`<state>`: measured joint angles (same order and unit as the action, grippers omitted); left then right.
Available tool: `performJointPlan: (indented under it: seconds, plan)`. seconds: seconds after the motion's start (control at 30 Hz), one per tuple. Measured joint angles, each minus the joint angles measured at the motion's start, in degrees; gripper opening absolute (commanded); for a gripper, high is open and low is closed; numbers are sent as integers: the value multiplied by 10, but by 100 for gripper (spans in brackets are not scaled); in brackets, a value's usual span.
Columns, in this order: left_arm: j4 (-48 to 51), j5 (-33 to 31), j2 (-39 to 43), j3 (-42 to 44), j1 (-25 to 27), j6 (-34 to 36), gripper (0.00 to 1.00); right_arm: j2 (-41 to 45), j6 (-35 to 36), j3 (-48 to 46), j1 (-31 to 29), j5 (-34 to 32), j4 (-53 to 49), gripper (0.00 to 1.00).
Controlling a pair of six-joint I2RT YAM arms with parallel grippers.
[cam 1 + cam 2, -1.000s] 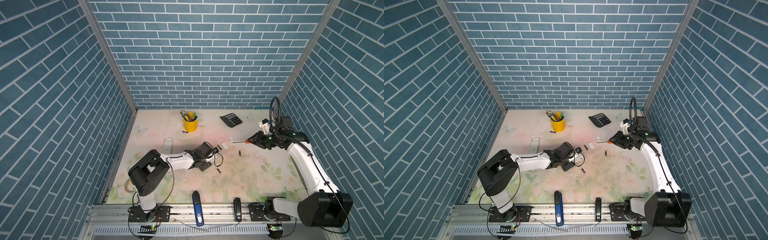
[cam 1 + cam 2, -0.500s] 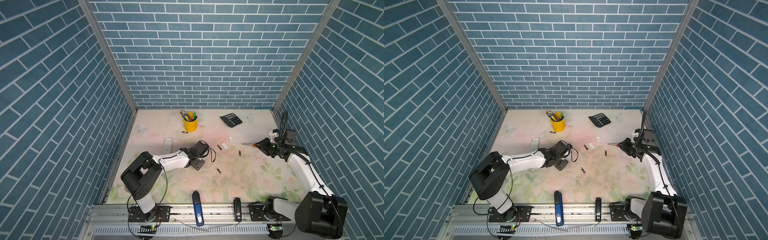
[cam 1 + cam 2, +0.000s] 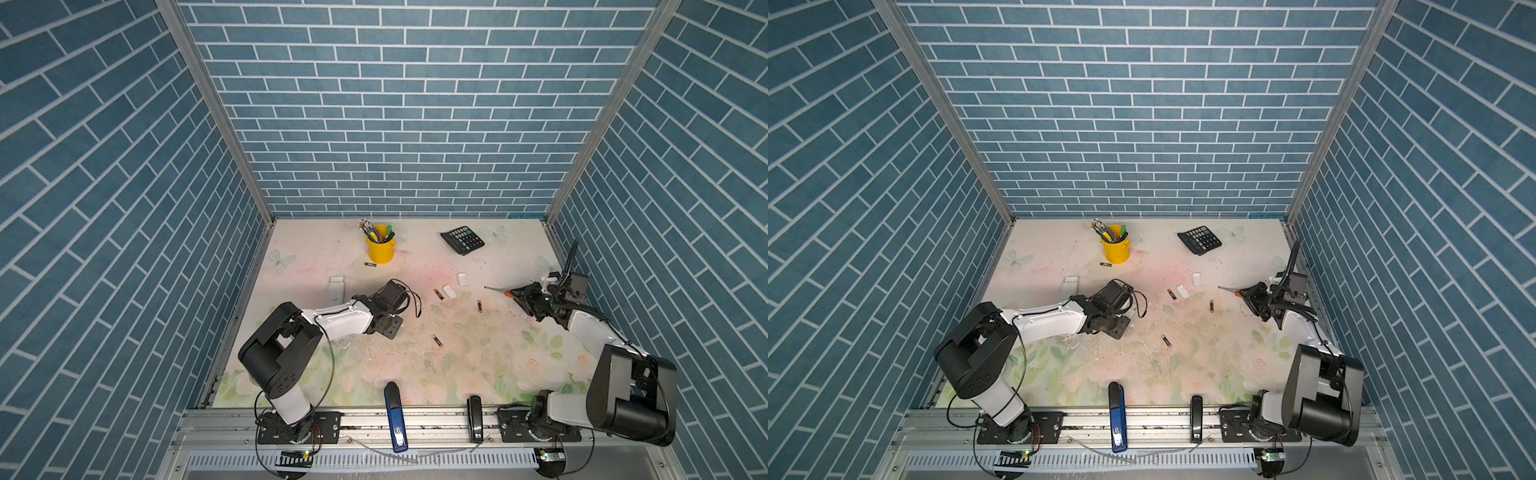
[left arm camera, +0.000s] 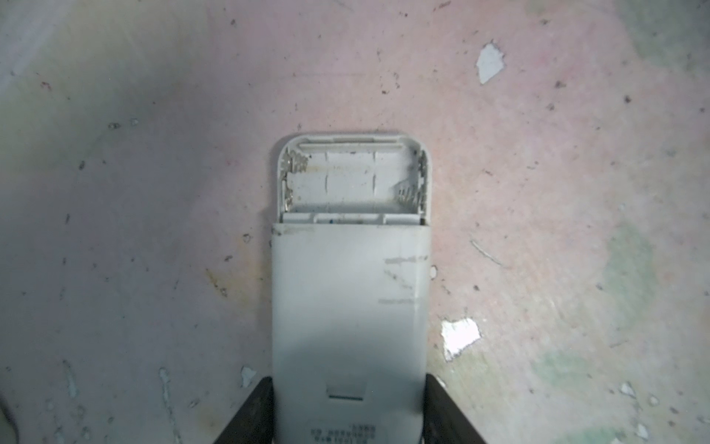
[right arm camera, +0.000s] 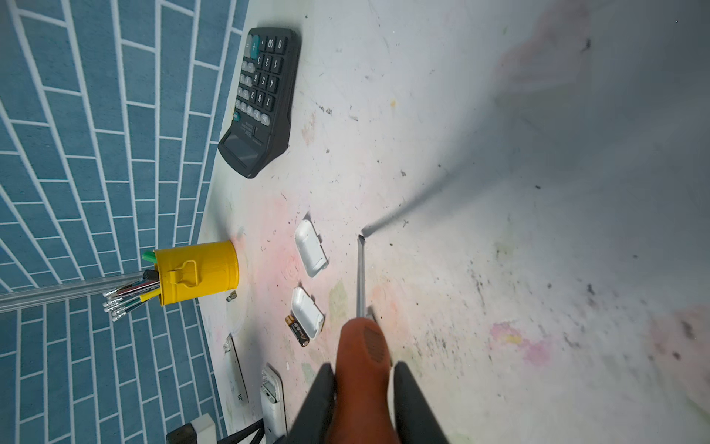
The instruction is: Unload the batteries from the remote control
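My left gripper [image 4: 349, 384] is shut on the white remote control [image 4: 347, 288], which lies back up on the table. Its battery compartment [image 4: 349, 180] is open and holds no cells. In both top views the left gripper [image 3: 386, 320] [image 3: 1113, 320] covers the remote. Several batteries lie loose on the mat: [image 3: 437, 294], [image 3: 479, 306], [image 3: 436, 340] and one by the cup [image 3: 370, 264]. My right gripper [image 5: 363, 371] [image 3: 521, 296] is shut on the orange-handled screwdriver [image 5: 363, 346] at the right wall, its tip [image 3: 486, 287] pointing towards the middle.
Two small white covers [image 3: 449, 291] [image 3: 461, 278] lie by the batteries. A second white remote [image 3: 336, 289] lies left of my left gripper. A yellow pen cup [image 3: 380, 249] and a black calculator [image 3: 462, 240] stand at the back. Blue [image 3: 395, 415] and black [image 3: 475, 417] staplers sit on the front rail.
My right arm has drawn back towards the right wall and folded lower, carrying the screwdriver. My left gripper has shifted a little to the left with the remote.
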<state>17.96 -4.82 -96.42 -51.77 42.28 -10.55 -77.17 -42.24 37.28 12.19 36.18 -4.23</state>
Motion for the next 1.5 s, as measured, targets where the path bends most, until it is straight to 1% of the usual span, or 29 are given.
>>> performJointPlan:
  seconds: [0.1,0.17,0.37,0.5,0.73,0.8,0.87,0.9,1.07,1.1,1.13,1.2,1.3,1.4,1.5]
  plan:
    - [-4,2,1,2,-1,-6,54,-13,0,-7,4,14,27,0]
    - [-8,4,3,5,-1,-8,59,-21,0,-8,7,22,37,6]
    - [-17,12,29,20,-4,-20,68,-34,0,-11,17,40,50,30]
    - [-22,15,55,27,-5,-28,71,-40,10,-11,18,20,28,42]
    - [-33,15,103,44,-14,-43,73,-38,34,-12,13,-15,-22,51]
    - [-37,15,124,50,-19,-47,74,-34,43,-12,11,-25,-39,55]
    - [-42,15,148,54,-29,-52,76,-30,51,-11,9,-43,-60,93]
    - [-44,16,162,56,-36,-55,77,-29,53,-11,9,-54,-74,99]
    - [-55,18,223,56,-76,-63,85,-12,73,-3,10,-116,-137,99]
    - [-58,19,234,56,-86,-66,89,-6,78,-1,9,-127,-147,99]
    - [-60,19,243,56,-95,-67,99,2,81,0,9,-138,-157,99]
    - [-67,18,263,57,-118,-70,100,25,87,4,9,-159,-177,99]
    - [-81,4,297,70,-156,-71,100,83,101,7,9,-187,-193,99]
    - [-98,-30,335,96,-193,-69,100,165,118,4,9,-223,-189,99]
    - [-105,-78,367,118,-232,-64,100,275,138,-31,9,-266,-141,99]
